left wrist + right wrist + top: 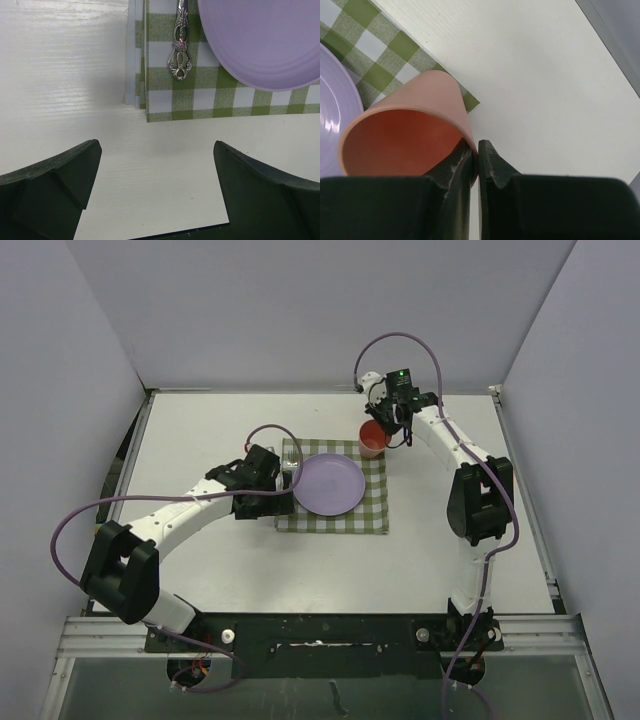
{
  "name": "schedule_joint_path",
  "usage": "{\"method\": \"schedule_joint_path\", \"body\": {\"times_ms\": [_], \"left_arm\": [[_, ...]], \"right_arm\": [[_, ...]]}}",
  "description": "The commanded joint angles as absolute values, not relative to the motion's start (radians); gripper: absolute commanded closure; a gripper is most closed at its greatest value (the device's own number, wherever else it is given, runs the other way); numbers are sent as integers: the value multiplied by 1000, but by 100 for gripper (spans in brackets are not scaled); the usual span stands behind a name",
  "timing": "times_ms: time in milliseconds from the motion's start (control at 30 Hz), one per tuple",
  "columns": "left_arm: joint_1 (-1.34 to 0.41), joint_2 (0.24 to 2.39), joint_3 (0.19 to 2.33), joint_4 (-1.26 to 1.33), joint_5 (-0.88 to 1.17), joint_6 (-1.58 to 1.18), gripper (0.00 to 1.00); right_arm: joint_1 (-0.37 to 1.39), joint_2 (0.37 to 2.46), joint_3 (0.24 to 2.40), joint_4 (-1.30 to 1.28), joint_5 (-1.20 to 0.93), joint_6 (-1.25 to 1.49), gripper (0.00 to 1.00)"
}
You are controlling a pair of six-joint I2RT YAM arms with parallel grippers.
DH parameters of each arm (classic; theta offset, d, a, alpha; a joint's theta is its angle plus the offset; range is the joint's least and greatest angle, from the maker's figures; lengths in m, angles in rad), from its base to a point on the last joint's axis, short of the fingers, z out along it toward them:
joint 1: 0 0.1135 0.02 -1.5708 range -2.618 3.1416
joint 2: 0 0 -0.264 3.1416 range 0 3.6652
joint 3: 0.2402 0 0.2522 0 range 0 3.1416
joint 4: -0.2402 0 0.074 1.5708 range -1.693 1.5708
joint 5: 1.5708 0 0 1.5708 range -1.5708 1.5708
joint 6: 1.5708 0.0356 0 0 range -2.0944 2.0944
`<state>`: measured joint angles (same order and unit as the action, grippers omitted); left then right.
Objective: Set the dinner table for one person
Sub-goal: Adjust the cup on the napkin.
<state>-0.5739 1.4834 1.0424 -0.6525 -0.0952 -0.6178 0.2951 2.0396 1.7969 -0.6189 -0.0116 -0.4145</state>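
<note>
One table [440, 550]. One checked cloth [372, 508]. One purple plate [328, 484]. One orange cup [372, 439]. One silver utensil [179, 55], only the handle clear, kind can't be told. Two robot arms: left arm [180, 515], right arm [470, 490]. Two grippers: left gripper [156, 145], right gripper [475, 147].

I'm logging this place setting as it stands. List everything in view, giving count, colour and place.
dinner table: one, white, under everything
checked cloth: one, green and white, mid-table
plate: one, lilac, on the cloth
cup: one, salmon, at the cloth's far right corner
utensil: one, silver with an ornate handle, on the cloth left of the plate
left gripper: one, black, open, over the table beside the cloth's left edge
right gripper: one, black, pinching the cup's rim
</note>
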Motion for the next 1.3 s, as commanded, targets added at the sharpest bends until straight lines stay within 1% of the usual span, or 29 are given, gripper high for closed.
{"method": "schedule_joint_path", "body": {"times_ms": [0, 133, 267, 333, 433, 533, 1033, 1267], "left_arm": [[-566, 1501, 1081, -614, -83, -630, 2], [-567, 1505, 1084, -615, -80, -630, 2], [-566, 1512, 1087, -618, -80, -625, 2], [-566, 1519, 1090, -618, -79, -625, 2], [-566, 1531, 1098, -620, -74, -624, 2], [-566, 1531, 1094, -619, -75, -624, 2], [-563, 1514, 1079, -609, -71, -626, 2], [-562, 1511, 1071, -604, -64, -631, 2]], "right_arm": [[289, 2072, 1810, -578, -25, -423, 100], [289, 2089, 1801, -580, -35, -413, 100], [288, 2106, 1799, -579, -34, -414, 96], [288, 2120, 1810, -591, -45, -414, 100], [290, 2132, 1812, -613, -76, -404, 100], [292, 2124, 1783, -615, -117, -389, 100], [343, 2062, 1621, -696, -187, -361, 100], [382, 2037, 1552, -684, -192, -354, 100]]}}
